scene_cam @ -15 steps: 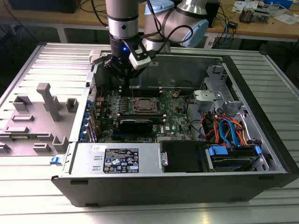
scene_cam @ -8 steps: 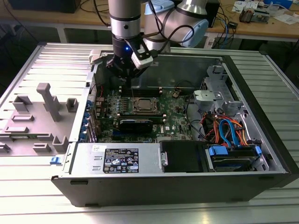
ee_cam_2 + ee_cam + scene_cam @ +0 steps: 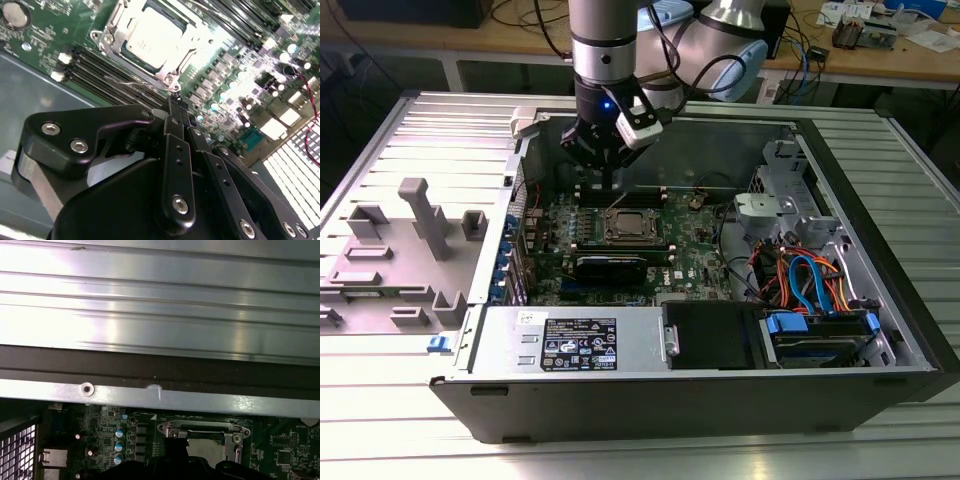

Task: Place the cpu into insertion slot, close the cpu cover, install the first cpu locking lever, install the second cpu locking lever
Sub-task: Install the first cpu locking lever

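The cpu lies flat in the insertion slot on the green motherboard, its pale metal top showing in both wrist views. The silvery cpu cover lies down around the chip as a frame, also seen in the first wrist view. My gripper hangs just behind the socket, over the memory slots, with its black fingers pressed together and nothing between them. The fingertips end a short way from the socket's edge, not touching the chip.
The open computer case has a silver power supply along the front, a drive bay with blue and orange cables at the exterior view's right, and a black card in front of the socket. A grey fixture plate lies outside the case.
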You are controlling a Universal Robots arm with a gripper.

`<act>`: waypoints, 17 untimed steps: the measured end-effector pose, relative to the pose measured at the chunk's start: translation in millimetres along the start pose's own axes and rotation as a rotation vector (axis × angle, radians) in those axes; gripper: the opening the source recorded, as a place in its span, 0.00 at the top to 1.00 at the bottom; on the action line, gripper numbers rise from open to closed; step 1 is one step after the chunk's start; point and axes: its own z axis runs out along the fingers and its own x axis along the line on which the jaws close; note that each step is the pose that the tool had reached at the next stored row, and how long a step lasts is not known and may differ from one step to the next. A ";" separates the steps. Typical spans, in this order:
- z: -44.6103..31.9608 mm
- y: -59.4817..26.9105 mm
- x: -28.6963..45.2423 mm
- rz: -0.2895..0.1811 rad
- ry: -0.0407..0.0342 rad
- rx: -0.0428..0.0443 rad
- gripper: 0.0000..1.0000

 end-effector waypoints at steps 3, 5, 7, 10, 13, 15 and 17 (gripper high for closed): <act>1.0 0.0 -1.3 0.000 0.0004 0.0049 0.89; 1.0 0.0 -1.3 0.000 0.0005 0.0049 0.89; 5.6 0.2 -1.2 0.000 0.0004 0.0049 0.89; 5.7 0.2 -1.6 0.000 0.0003 0.0048 0.89; 5.7 0.1 -2.2 0.000 0.0003 0.0049 0.89; 5.7 0.1 -2.5 0.000 0.0003 0.0048 0.89; 5.8 0.1 -2.8 0.000 0.0003 0.0049 0.89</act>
